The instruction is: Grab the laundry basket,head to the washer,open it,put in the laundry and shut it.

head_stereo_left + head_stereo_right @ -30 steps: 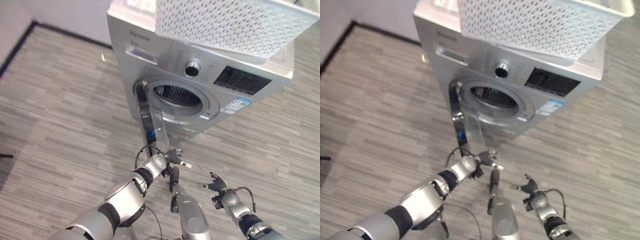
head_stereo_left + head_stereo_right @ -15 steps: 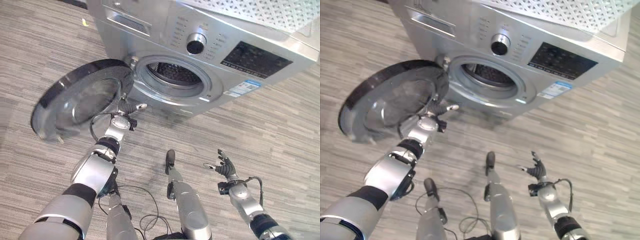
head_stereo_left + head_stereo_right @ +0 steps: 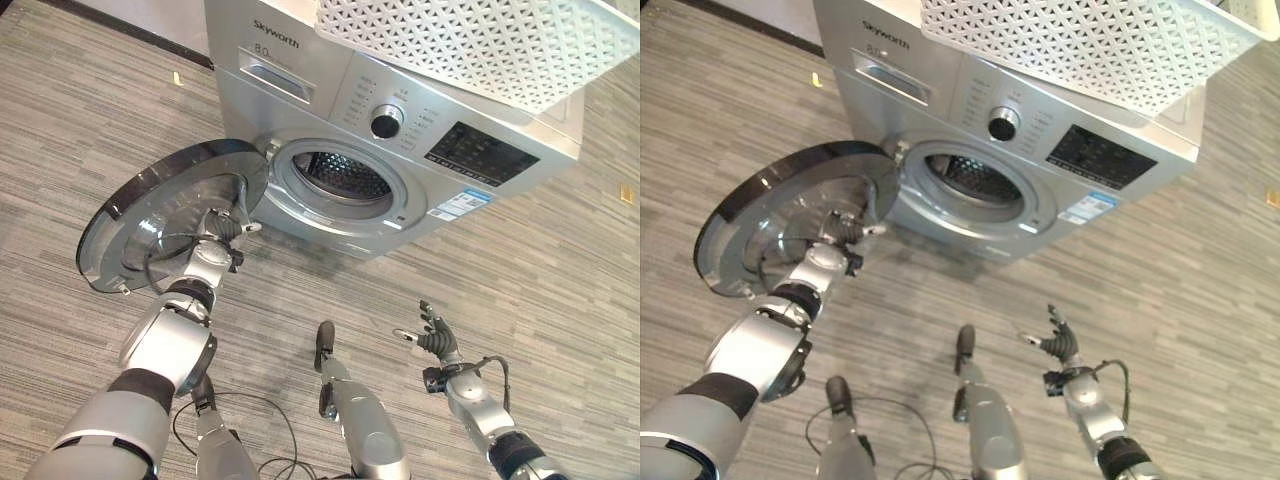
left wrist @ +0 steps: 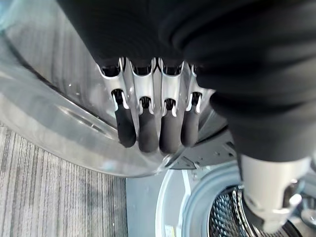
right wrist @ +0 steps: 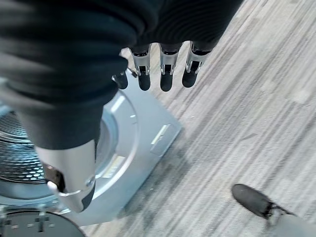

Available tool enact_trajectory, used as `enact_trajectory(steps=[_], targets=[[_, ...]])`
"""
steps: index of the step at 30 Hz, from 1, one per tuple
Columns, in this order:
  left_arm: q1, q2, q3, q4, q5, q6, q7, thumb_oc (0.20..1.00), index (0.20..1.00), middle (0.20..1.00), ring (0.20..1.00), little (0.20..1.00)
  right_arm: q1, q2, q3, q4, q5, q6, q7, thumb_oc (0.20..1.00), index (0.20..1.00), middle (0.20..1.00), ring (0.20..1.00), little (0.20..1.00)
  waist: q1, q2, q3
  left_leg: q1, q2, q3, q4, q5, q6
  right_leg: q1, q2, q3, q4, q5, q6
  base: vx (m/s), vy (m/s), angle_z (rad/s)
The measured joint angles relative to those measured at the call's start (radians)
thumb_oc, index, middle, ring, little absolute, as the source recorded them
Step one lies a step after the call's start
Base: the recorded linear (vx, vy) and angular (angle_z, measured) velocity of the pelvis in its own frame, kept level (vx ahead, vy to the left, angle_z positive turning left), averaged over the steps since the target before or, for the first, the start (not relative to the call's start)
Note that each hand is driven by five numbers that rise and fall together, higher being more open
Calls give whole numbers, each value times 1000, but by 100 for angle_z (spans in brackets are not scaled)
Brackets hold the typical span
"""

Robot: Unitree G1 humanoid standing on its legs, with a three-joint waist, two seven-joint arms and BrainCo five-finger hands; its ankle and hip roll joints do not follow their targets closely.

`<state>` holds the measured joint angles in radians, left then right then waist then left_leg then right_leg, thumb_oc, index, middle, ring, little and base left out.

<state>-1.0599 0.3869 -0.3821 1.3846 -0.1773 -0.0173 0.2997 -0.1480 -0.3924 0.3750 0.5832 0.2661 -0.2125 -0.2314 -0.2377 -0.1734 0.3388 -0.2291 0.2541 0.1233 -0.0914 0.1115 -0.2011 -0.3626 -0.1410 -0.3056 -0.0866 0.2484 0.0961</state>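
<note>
With the washer door (image 3: 165, 215) swung wide at centre left, the left hand (image 3: 222, 232) rests straight-fingered, apparently touching its inner face, right hand (image 3: 432, 338) loosely open, so reach next for the laundry basket (image 3: 470, 45) atop the washer (image 3: 400, 130).

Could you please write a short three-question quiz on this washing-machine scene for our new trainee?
1. True or false: the round glass-fronted door of the silver front-loading washing machine is shut.
2. Where is the white perforated plastic laundry basket? A) on the floor B) on top of the machine C) inside the drum
3. Fill in: the left hand rests against the ______, its fingers straight, while the right hand hangs open over the grey striped floor.

Key: 1 false, the door is swung wide open; 2 B; 3 door.
</note>
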Motion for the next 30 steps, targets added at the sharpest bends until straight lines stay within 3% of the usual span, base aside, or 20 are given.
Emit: enact_trajectory(steps=[9, 20, 25, 26, 27, 28, 29, 30], targets=[[-28, 135, 7, 15, 31, 1, 50, 1000, 1000, 1000, 1000, 1000, 12, -7, -1, -11, 35, -10, 0, 1000, 1000, 1000, 1000, 1000, 5, 9, 28, -19, 9, 13, 0, 6, -5, -25, 10, 3, 0, -1, 5, 2, -3, -2], [55, 115, 15, -53, 17, -7, 47, 1000, 1000, 1000, 1000, 1000, 11, -8, -1, 47, 34, -9, 9, 1000, 1000, 1000, 1000, 1000, 31, 15, 42, 32, 9, 27, -1, 1, -2, 24, 9, 0, 0, 3, -2, 15, -1, 0], [318, 54, 10, -334, -17, -75, 30, 1000, 1000, 1000, 1000, 1000, 43, -4, -41, 96, 32, -3, 27, 1000, 1000, 1000, 1000, 1000, 73, 44, 48, 92, 7, 24, -1, -15, 1, 89, 1, -4, 0, -23, 10, 85, 18, 3], [493, 30, -3, -502, -18, -114, 5, 1000, 1000, 1000, 1000, 1000, 72, 0, -84, 108, 32, 5, 41, 1000, 1000, 1000, 1000, 1000, 84, 69, 39, 112, 6, 23, -1, -20, 2, 111, 2, -4, 0, -28, 14, 168, 55, 2], [676, 6, -21, -605, -19, -115, -12, 1000, 1000, 1000, 1000, 1000, 90, 1, -105, 118, 31, 23, 48, 1000, 1000, 1000, 1000, 1000, 109, 102, 19, 127, 6, 24, -2, -29, 9, 126, 0, -4, 0, -32, 13, 222, 71, 4], [741, -1, -23, -643, -17, -115, -19, 1000, 1000, 1000, 1000, 1000, 96, 0, -120, 121, 30, 25, 53, 1000, 1000, 1000, 1000, 1000, 121, 119, 9, 129, 5, 22, -1, -31, 12, 133, -1, -7, 0, -32, 12, 205, 65, 1], [954, 1, -15, -798, -5, -128, -69, 1000, 1000, 1000, 1000, 1000, 110, -1, -166, 151, 7, 48, 76, 1000, 1000, 1000, 1000, 1000, 140, 151, -3, 187, 8, 26, -3, -46, 15, 190, -2, -6, -1, -40, 9, 206, 65, 11], [1019, -2, -42, -793, 6, -135, -101, 1000, 1000, 1000, 1000, 1000, 131, -13, -180, 171, -7, 56, 84, 1000, 1000, 1000, 1000, 1000, 147, 173, -21, 211, 9, 21, -2, -48, 13, 220, 3, -10, -1, -45, 12, 120, 41, 22]])
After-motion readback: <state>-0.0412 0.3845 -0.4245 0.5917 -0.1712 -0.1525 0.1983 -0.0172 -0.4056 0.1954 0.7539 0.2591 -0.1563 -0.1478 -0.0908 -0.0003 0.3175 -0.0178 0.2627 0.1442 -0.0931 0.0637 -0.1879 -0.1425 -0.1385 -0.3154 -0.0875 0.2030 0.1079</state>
